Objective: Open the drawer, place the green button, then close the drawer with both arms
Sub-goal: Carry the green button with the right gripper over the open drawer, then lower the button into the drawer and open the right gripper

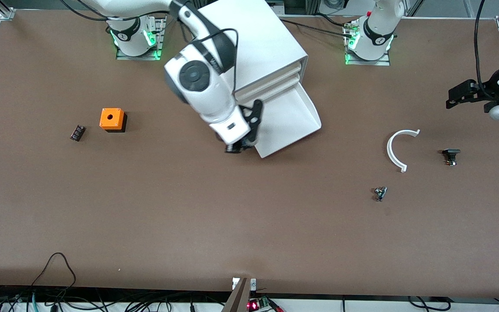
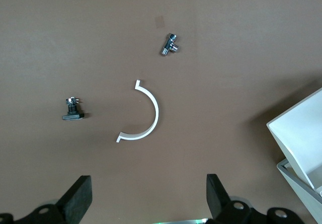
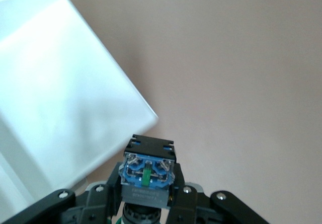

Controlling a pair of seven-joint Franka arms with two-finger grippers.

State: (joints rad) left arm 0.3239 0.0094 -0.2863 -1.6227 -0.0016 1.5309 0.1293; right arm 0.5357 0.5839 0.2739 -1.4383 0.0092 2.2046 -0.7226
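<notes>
Right wrist view shows our right end effector (image 3: pixel 148 204) clamped on the button (image 3: pixel 148 172), carried just beside the corner of the pulled-out drawer (image 3: pixel 60 108). We judge the opening done; dropping the button in and closing remain. In the front view the drawer (image 1: pixel 290 119) juts from the cabinet (image 1: pixel 258 47). Our left end effector (image 2: pixel 146 196) waits, fingers spread, over the bench (image 1: pixel 189 216) near its own end.

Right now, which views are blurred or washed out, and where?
Front view: the right claw is motion-smeared beside the open drawer. Right wrist view: the drawer's white corner is soft and overexposed, while the held button is sharp. Left wrist view: crisp, soft shadows.
</notes>
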